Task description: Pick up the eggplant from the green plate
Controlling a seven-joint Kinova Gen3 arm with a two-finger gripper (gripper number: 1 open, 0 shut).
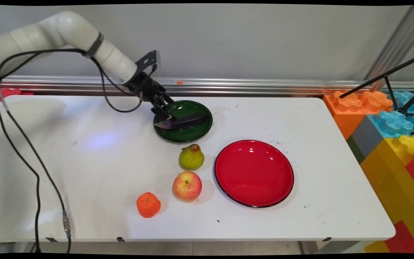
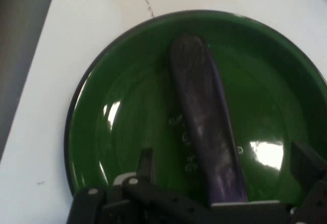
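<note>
Table (image 1: 300,223), white: carries all items. Red plate (image 1: 254,173): well apart from the tool, toward the near right. Green plate (image 1: 192,133): directly beneath the tool. Eggplant (image 1: 187,121), dark purple: lies in the green plate, one end between the fingers. Tool (image 1: 166,119): spread wide, fingers apart on either side of the eggplant. Apple (image 1: 187,186), pear (image 1: 191,157), orange fruit (image 1: 148,204): nearward of the tool, pear closest.

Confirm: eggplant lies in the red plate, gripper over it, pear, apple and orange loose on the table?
Not quite: the main view shows the eggplant in the green plate, not the red plate. The rest holds: gripper over it, pear, apple, orange loose on the table.
</note>
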